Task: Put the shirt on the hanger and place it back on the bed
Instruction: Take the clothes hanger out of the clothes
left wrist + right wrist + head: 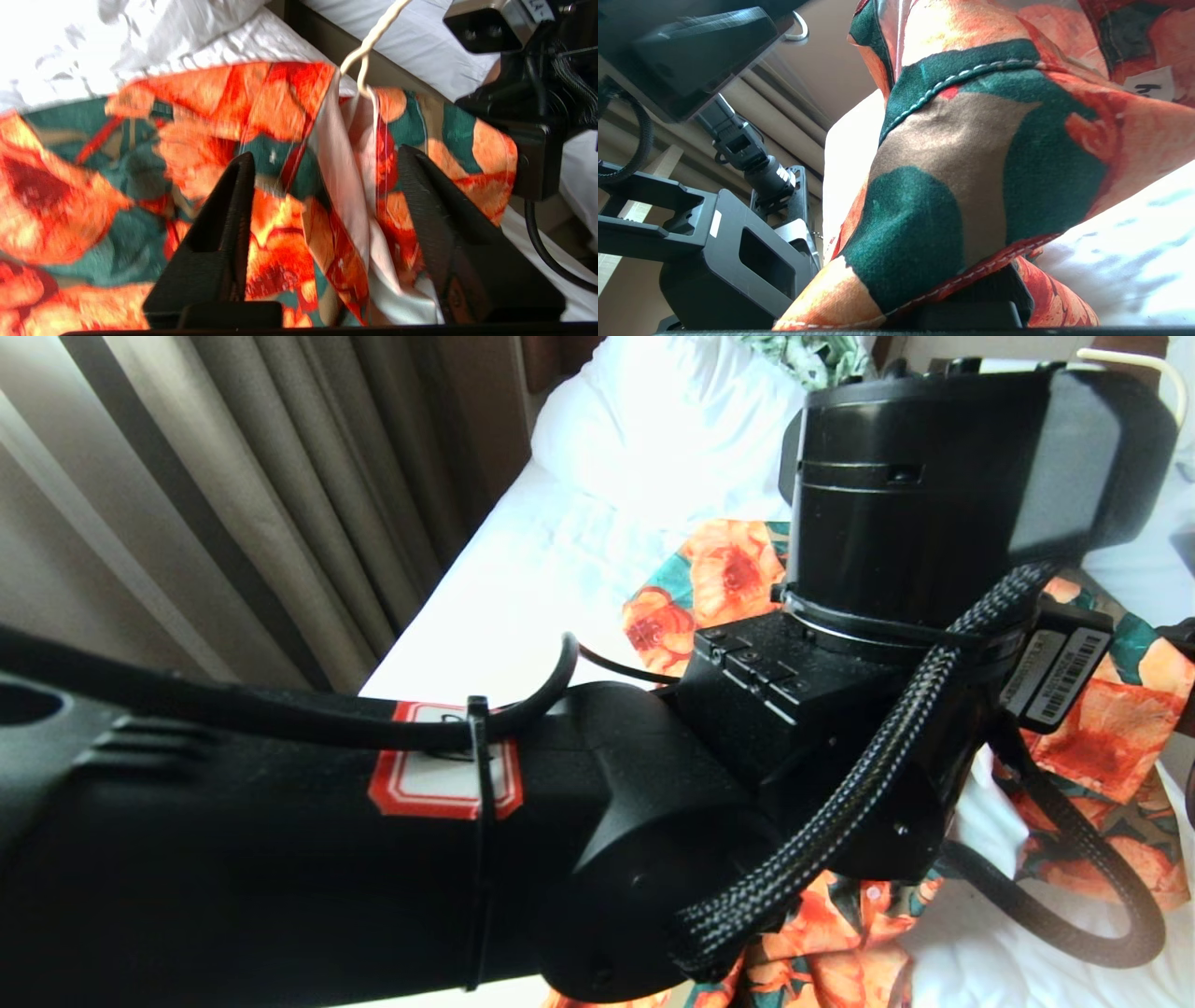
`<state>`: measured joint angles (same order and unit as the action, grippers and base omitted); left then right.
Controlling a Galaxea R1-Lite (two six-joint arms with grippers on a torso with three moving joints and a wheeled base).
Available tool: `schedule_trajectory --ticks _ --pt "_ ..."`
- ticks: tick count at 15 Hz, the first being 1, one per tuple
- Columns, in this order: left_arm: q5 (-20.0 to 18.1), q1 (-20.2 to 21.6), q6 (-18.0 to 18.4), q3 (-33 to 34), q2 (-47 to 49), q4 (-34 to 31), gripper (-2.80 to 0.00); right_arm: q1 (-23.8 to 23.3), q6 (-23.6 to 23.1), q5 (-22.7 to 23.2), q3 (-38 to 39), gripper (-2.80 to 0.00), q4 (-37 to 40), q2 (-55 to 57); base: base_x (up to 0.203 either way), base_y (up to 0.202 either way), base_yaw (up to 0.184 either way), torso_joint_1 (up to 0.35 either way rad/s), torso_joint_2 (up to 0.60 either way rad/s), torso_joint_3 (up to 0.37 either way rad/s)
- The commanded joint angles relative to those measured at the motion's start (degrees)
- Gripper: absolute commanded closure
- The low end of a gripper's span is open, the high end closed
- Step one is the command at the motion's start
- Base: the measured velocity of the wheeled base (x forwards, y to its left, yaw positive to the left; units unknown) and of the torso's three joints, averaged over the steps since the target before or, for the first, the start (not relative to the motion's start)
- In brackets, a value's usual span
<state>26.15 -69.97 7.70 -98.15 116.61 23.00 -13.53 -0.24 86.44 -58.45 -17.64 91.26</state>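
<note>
The left gripper (322, 172) stands open, the shirt (280, 140) hanging just beyond its fingers; the right gripper (971, 298) is clamped on shirt fabric. A barcode label (1060, 677) is unreadable.

Your left arm (467, 840) fills most of the head view and hides the middle of the shirt (724, 574); only orange and teal patches show around it. The hanger (1134, 362) is a sliver at the top edge there, and its triangle is buried in cloth in the left wrist view. That view's cloth is smeared on one side. In the right wrist view the shirt drapes over the jaws, so you can't see what they pinch.
</note>
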Motion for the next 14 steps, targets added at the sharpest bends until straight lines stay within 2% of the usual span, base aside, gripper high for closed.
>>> schedule_trajectory --ticks 1,5,8,14 --pt "0.26 0.23 1.66 -3.30 2.95 0.00 -2.80 0.08 -0.02 0.48 0.01 0.00 -0.11 -0.03 0.000 0.000 0.000 0.000 0.00 0.000" --pt "0.55 2.03 8.27 -10.09 8.26 -0.23 -2.80 0.08 -0.02 0.48 0.18 0.00 -0.11 -0.47 0.000 0.000 0.000 0.000 0.00 0.000" --pt "0.06 2.85 12.37 -10.75 8.81 -0.30 -2.80 0.08 -0.02 0.57 0.18 0.00 -0.11 -0.47 0.000 0.000 0.000 0.000 0.00 0.000" --pt "0.22 2.12 12.96 -10.92 6.08 0.20 -2.80 1.05 -0.55 0.57 0.36 0.00 -0.11 -0.47 0.000 0.000 0.000 0.000 0.00 0.000"
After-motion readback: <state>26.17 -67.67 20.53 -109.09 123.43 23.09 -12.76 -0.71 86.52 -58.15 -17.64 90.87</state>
